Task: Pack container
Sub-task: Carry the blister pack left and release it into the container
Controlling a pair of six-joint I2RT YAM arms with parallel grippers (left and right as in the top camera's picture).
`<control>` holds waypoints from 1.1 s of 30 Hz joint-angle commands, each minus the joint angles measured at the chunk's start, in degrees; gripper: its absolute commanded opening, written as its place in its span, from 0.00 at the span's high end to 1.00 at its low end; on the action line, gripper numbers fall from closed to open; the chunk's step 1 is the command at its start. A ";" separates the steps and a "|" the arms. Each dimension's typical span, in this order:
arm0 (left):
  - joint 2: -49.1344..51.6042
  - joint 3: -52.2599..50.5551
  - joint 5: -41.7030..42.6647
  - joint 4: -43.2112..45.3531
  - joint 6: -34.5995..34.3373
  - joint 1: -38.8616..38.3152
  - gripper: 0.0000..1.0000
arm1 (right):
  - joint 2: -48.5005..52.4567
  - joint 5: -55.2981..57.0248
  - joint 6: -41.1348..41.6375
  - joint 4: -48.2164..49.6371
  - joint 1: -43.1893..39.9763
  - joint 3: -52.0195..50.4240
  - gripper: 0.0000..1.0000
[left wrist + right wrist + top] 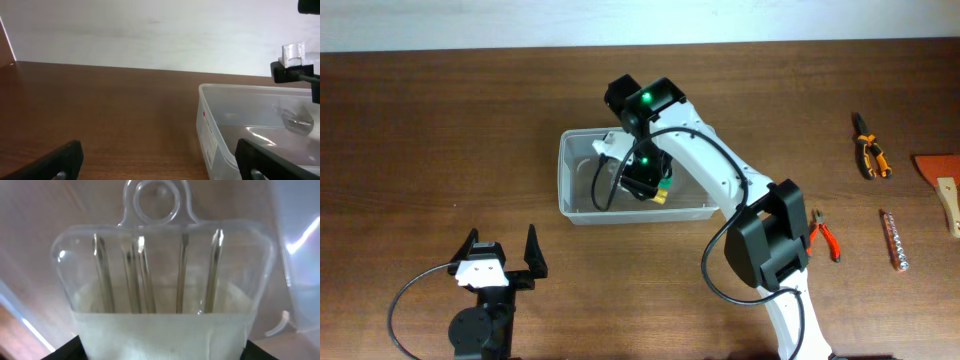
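Observation:
The container (563,170) is a clear plastic bin at the table's middle; it also shows in the left wrist view (215,135). My right gripper (645,178) reaches down inside it. In the right wrist view the right gripper (162,352) is opening to let go of a clear plastic tool pack (160,280) with a hanging hole and several thin metal rods, over the bin's floor. A green and yellow bit (663,190) shows beside the gripper. My left gripper (502,250) is open and empty above the table, left of and nearer than the bin (160,165).
Orange and black pliers (870,150), small red-handled pliers (825,235), a strip of metal bits (894,240) and a wooden-handled scraper (942,180) lie at the right. The right arm (295,65) hangs over the bin's right side.

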 commanded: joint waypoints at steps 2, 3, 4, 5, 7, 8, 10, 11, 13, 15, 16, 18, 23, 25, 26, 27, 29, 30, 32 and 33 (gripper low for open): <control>-0.33 -0.17 0.02 -0.26 -0.13 -0.24 0.01 | -1.36 -0.79 -0.57 0.55 -1.88 -0.07 0.33; -0.33 -0.17 0.02 -0.26 -0.13 -0.22 0.01 | -1.31 -0.83 -0.57 0.55 -2.12 -0.07 0.33; -0.33 -0.17 0.02 -0.26 -0.13 -0.24 0.01 | -1.25 -1.01 -0.57 0.55 -2.36 -0.07 0.33; -0.33 -0.17 0.04 -0.26 -0.13 -0.24 0.01 | -1.22 -1.33 -0.57 0.55 -2.62 -0.07 0.33; -0.33 -0.17 0.04 -0.26 -0.13 -0.24 0.01 | -1.20 -2.08 -0.57 0.57 -3.02 -0.07 0.31; -0.33 -0.17 0.04 -0.26 -0.13 -0.24 0.01 | -1.20 -2.08 -0.57 0.57 -3.13 -0.07 0.30; -0.33 -0.17 0.02 -0.26 -0.13 -0.24 0.01 | -1.20 -2.08 -0.57 0.57 -3.34 -0.07 0.30; -0.33 -0.17 0.04 -0.26 -0.13 -0.24 0.01 | -1.20 -2.08 -0.57 0.57 -3.43 -0.07 0.29; -0.33 -0.17 0.02 -0.26 -0.13 -0.24 0.01 | -1.18 -2.05 -0.57 0.57 -3.54 -0.07 0.28; -0.33 -0.17 0.02 -0.26 -0.13 -0.24 0.01 | -1.18 -2.05 -0.57 0.57 -3.52 -0.07 0.27; -0.33 -0.17 0.02 -0.26 -0.13 -0.24 0.01 | -1.18 -2.05 -0.57 0.57 -3.52 -0.07 0.27; -0.33 -0.17 0.04 -0.26 -0.13 -0.24 0.01 | -1.18 -2.05 -0.52 0.57 -3.52 -0.07 0.26; -0.33 -0.17 0.02 -0.26 -0.13 -0.24 0.01 | -1.27 3.87 6.12 -0.24 -3.61 3.02 0.01; -0.33 -0.17 0.04 -0.26 -0.13 -0.24 0.01 | -1.27 9.57 9.40 -2.67 -4.24 7.17 0.02; -0.33 -0.17 0.04 -0.26 -0.13 -0.24 0.01 | -1.27 11.85 10.82 -4.09 -4.74 9.55 0.01; -0.33 -0.17 0.04 -0.26 -0.13 -0.24 0.01 | -1.31 13.29 12.04 -5.60 -5.55 12.17 0.01; -0.33 -0.17 0.04 -0.26 -0.13 -0.24 0.01 | -1.81 13.62 13.42 -8.81 -8.17 17.84 0.01; -0.33 -0.17 0.04 -0.26 -0.13 -0.24 0.01 | -2.25 13.73 14.03 -10.29 -9.77 20.17 0.01; -0.33 -0.17 0.04 -0.26 -0.13 -0.24 0.01 | -3.50 13.73 14.91 -12.90 -13.84 23.85 0.01; -0.33 -0.17 0.04 -0.26 -0.13 -0.24 0.01 | -4.35 13.73 15.65 -13.81 -16.33 24.96 0.01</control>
